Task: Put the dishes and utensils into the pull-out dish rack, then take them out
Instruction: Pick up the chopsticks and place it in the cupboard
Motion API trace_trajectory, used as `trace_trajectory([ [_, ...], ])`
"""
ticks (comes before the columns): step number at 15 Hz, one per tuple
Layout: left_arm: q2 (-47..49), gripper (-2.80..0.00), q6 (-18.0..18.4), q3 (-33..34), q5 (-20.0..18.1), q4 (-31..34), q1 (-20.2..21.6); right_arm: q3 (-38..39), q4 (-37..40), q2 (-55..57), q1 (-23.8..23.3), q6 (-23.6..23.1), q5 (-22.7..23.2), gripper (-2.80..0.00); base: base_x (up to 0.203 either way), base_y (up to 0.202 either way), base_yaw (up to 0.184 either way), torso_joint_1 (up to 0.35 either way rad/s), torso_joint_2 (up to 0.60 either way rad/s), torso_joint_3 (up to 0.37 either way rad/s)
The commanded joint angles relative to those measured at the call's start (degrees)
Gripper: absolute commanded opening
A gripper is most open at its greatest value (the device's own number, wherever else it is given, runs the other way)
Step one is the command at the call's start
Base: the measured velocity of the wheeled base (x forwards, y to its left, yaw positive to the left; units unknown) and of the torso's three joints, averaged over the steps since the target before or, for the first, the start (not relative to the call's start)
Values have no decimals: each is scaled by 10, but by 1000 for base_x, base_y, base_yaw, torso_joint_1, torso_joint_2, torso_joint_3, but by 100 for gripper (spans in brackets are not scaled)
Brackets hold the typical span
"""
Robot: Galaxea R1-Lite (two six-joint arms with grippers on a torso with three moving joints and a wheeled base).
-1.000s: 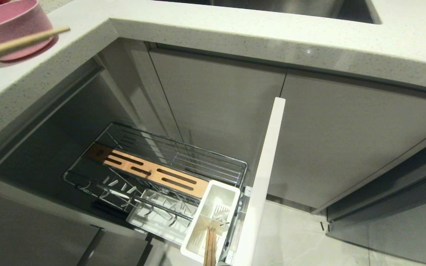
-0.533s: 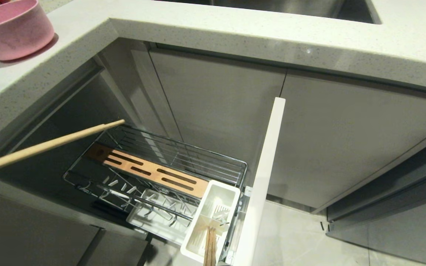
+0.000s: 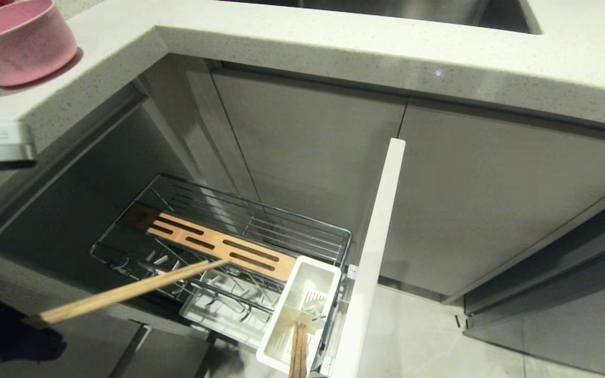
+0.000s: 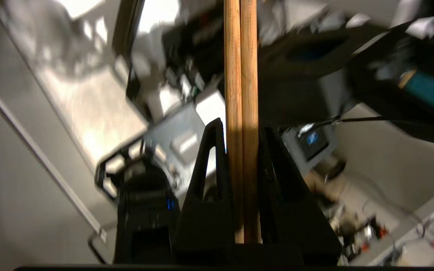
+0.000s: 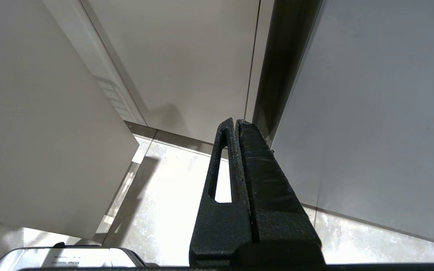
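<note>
Above the dish rack [image 3: 218,247] the way down stands open — bounded by the counter edge [image 3: 66,105] on its left and the white front panel [image 3: 376,252] on its right; chopsticks [image 3: 298,352] already occupy its cup [image 3: 302,310].

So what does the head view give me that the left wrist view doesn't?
Head view only: the pull-out dish rack, its white utensil cup already holding wooden sticks, and the pink bowl up on the counter. Left wrist view only: the left gripper shut on the chopsticks, both sticks side by side between its fingers. Both show those chopsticks.
</note>
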Motion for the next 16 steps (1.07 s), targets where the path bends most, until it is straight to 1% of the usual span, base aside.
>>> trace_trajectory([
  [1,35,-280,-43,26,26,5,-62,15,0,0,0,0,0,-280,0,0,0,0,0,0],
  [2,50,-280,-65,42,38,5,-78,15,0,0,0,0,0,-280,0,0,0,0,0,0],
  [4,69,-280,-75,74,66,5,-84,15,-1,0,0,0,0,-280,0,0,0,0,0,0],
  [5,78,-280,-77,88,73,5,-85,15,0,0,0,0,0,-280,0,0,0,0,0,0],
  [9,112,-280,-76,116,76,-28,-93,15,0,0,0,0,0,-280,0,0,0,0,0,0],
  [11,132,-280,-76,114,77,-43,-96,15,0,0,0,0,0,-280,0,0,0,0,0,0],
  [14,160,-280,-78,112,85,-57,-118,15,0,0,0,0,0,-280,0,0,0,0,0,0],
  [16,178,-280,-88,114,87,-70,-119,15,0,0,0,0,0,-280,0,0,0,0,0,0],
])
